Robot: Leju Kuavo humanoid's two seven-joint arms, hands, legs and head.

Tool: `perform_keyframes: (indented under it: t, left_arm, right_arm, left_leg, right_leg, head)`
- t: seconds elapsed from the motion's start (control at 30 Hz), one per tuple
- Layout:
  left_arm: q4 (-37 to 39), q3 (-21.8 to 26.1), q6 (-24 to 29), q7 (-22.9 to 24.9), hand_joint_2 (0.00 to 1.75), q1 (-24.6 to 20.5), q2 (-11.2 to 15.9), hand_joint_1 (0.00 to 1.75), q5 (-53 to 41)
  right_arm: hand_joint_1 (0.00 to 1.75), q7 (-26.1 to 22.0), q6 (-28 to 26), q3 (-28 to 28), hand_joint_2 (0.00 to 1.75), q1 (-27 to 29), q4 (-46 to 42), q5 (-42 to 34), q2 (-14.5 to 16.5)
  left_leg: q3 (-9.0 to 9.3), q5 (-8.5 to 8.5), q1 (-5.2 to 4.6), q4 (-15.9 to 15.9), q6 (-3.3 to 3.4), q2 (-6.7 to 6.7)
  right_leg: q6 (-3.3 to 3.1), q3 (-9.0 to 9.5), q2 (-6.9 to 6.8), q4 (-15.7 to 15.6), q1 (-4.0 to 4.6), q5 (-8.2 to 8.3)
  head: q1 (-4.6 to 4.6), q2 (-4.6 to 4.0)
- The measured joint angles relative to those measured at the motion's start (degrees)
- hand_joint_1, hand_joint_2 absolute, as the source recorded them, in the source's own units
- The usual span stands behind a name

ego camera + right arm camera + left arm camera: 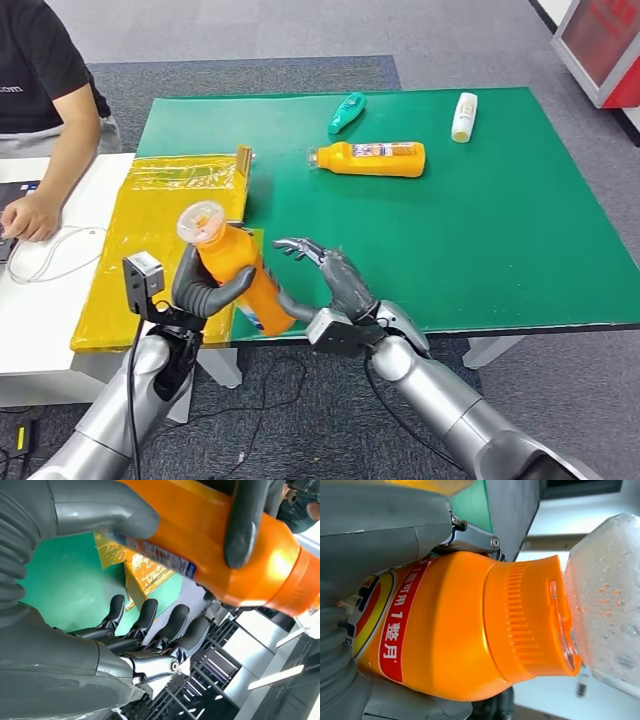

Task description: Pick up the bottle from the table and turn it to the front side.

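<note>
My left hand [202, 288] grips an orange bottle [243, 272] just above the table's near left edge. The bottle is tilted, its clear cap [200, 221] up and to the left. In the left wrist view the bottle [452, 630] shows a red label strip and a ribbed orange collar, with my left hand [376, 530] wrapped round its body. My right hand [341, 283] is beside the bottle's base with its fingers spread and nothing in them. In the right wrist view the right thumb [105, 510] rests against the bottle [211, 525], and the fingers [151, 625] stay apart from it.
On the green table [468, 230] lie a second orange bottle [373, 158], a green pouch [346, 112] and a small white bottle [464, 116]. A box-like thing wrapped in yellow tape covers the table's left end. A person [41, 95] sits at a white desk on the left.
</note>
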Motion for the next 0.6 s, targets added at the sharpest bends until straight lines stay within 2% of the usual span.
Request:
perform_keyframes:
  t: [0.27, 0.6]
  left_arm:
    - [0.05, -0.05, 1.76, -0.92, 1.75, -1.81, 4.65, 1.75, -9.46]
    - [1.3, -0.39, 1.99, 0.07, 1.75, -3.28, 8.82, 1.75, -16.18]
  right_arm:
    - [1.75, 0.0, 0.03, -1.18, 1.75, 0.97, 0.06, -1.06, -0.01]
    - [1.75, 0.0, 1.23, -3.2, 1.75, 1.99, 0.26, -2.17, -0.01]
  left_leg:
    - [0.0, 0.01, 0.0, 0.0, -0.01, 0.0]
    - [-0.01, 0.01, 0.0, 0.0, -0.01, 0.0]
  right_leg:
    - [0.0, -0.01, 0.0, 0.01, 0.01, 0.0]
    - [0.0, -0.03, 0.0, 0.0, 0.01, 0.0]
  head:
    - [0.01, 0.0]
    - [0.0, 0.0]
